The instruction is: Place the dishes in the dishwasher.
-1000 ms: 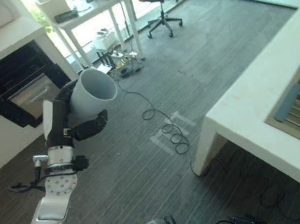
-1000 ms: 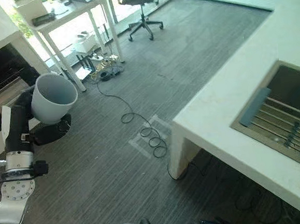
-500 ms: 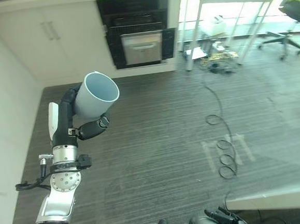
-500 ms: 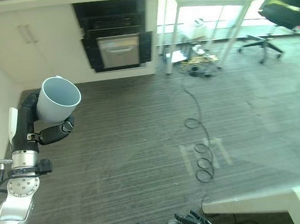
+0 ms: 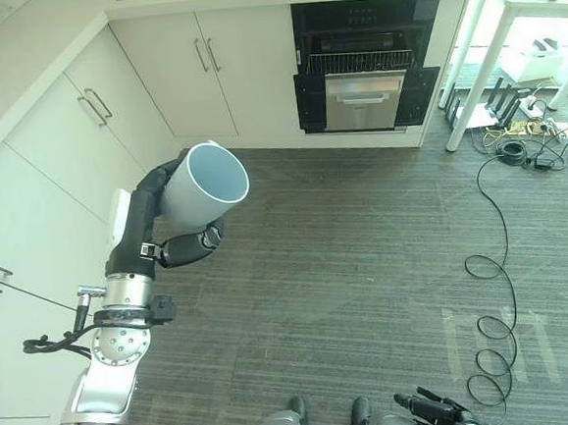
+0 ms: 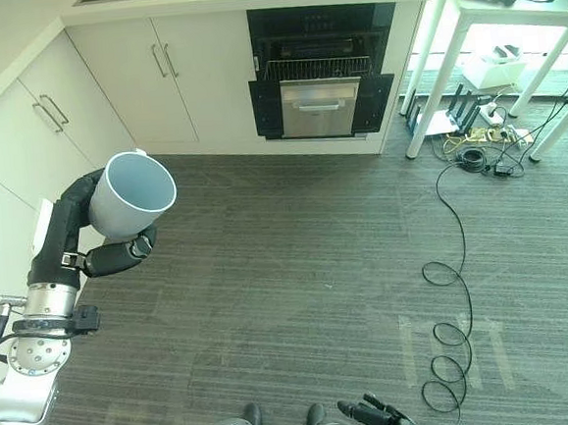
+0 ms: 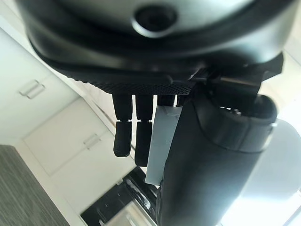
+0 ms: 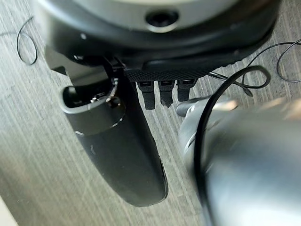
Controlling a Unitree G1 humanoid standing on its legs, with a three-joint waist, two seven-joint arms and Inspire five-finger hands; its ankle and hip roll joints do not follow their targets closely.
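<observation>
My left hand (image 5: 173,243) is at about nine o'clock in the head views, fingers and thumb wrapped round the grey cup (image 5: 204,184), which I carry raised with its open mouth tilted up toward one o'clock. White cabinets (image 5: 80,120) run along my left from nine round to eleven o'clock. The open dishwasher (image 5: 367,78), its door folded down and its rack (image 5: 361,62) showing, sits well apart at one o'clock across the grey floor (image 5: 347,257). My right hand (image 8: 117,141) shows in its own wrist view, hanging over the floor with nothing in it; its fingers look straight and relaxed.

I judge the main risk to be the cup slipping: the grip is on its smooth lower wall, and a jolt while walking could work it loose. The cabinets are close by my left arm, so a swing could knock the cup. A cable (image 5: 496,284) loops on the floor at four o'clock and could snag a step.

Compared with a second ago the whole view has swung round: then a white surface with a sink lay on the right, now the dishwasher is ahead. The cup sits in my hand the same way
</observation>
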